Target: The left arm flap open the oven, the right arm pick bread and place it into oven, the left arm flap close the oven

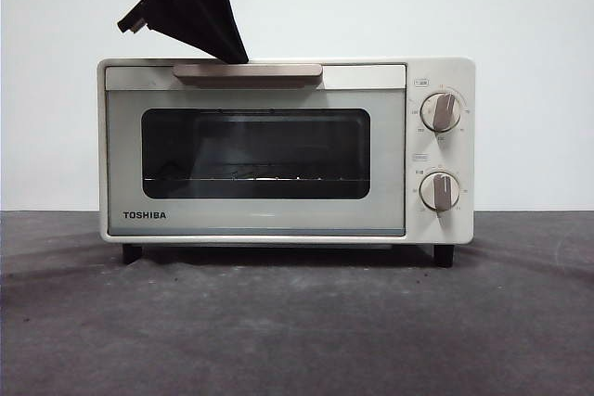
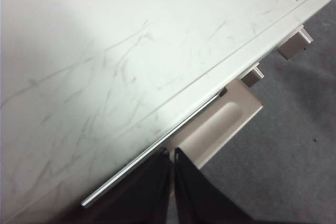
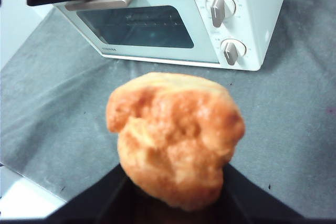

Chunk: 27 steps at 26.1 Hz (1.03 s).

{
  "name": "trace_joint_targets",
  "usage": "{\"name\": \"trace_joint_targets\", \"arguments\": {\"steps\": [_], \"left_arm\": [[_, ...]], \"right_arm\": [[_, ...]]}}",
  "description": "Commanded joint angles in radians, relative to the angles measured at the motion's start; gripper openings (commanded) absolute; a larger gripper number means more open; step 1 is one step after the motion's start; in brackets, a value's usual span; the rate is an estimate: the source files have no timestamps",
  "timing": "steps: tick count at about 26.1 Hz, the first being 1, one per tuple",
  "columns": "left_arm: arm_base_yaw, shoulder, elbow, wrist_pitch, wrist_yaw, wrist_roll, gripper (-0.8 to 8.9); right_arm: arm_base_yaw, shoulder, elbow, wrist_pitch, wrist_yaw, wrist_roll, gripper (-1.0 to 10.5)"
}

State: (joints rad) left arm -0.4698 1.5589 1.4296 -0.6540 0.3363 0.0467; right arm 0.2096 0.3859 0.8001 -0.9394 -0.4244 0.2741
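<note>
**Op A:** I've got the left gripper (image 1: 232,51) down at the top front of the cream-white boxy TOSHIBA toaster oven (image 1: 278,220), its two black jaws pressed together with nothing between them, tips at the left part of the beige bar handle (image 1: 248,71). The dark-glass door looks fully shut.

**Op B:** And my side: the right gripper (image 3: 176,182) is clamped on the golden-brown lumpy bread bun (image 3: 176,137), lifted above the grey cloth desk (image 3: 294,129), in front of the oven toward the desk's near edge.

**Op A:** My worry is the hook. With the jaws pinched like that I'm only nudging the bar from above. If the tips slide off, I judge the door either won't budge or drops open with a bang.

**Op B:** Or the whole oven skids on its black feet toward the near edge, since nothing braces it.

**Op A:** Right. And if you come in early, the bread meets closed glass.

**Op B:** I'll wait. The bun is soft, too; I can't tell how deep the jaws bite, so it could slip.
</note>
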Motion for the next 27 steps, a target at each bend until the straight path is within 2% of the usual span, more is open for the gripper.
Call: {"name": "trace_joint_targets", "arguments": {"steps": [1,16,21,27], "left_arm": [[-0.008,0.027,0.023,-0.011,-0.004,0.017,0.16],[-0.07,0.025,0.006,-0.19,-0.034,0.068,0.16],[-0.088,-0.005,-0.07,-0.16,-0.033,0.044,0.16],[-0.098,-0.107,-0.225,-0.033,-0.033,-0.016,0.16]], "right_arm": [[0.004,-0.003,0.015,0.012,-0.006,0.021,1.6],[0.004,-0.004,0.015,0.023,-0.005,0.025,1.6],[0.004,-0.004,0.015,0.023,-0.005,0.026,1.6],[0.004,-0.004,0.015,0.023,-0.005,0.026,1.6]]}}
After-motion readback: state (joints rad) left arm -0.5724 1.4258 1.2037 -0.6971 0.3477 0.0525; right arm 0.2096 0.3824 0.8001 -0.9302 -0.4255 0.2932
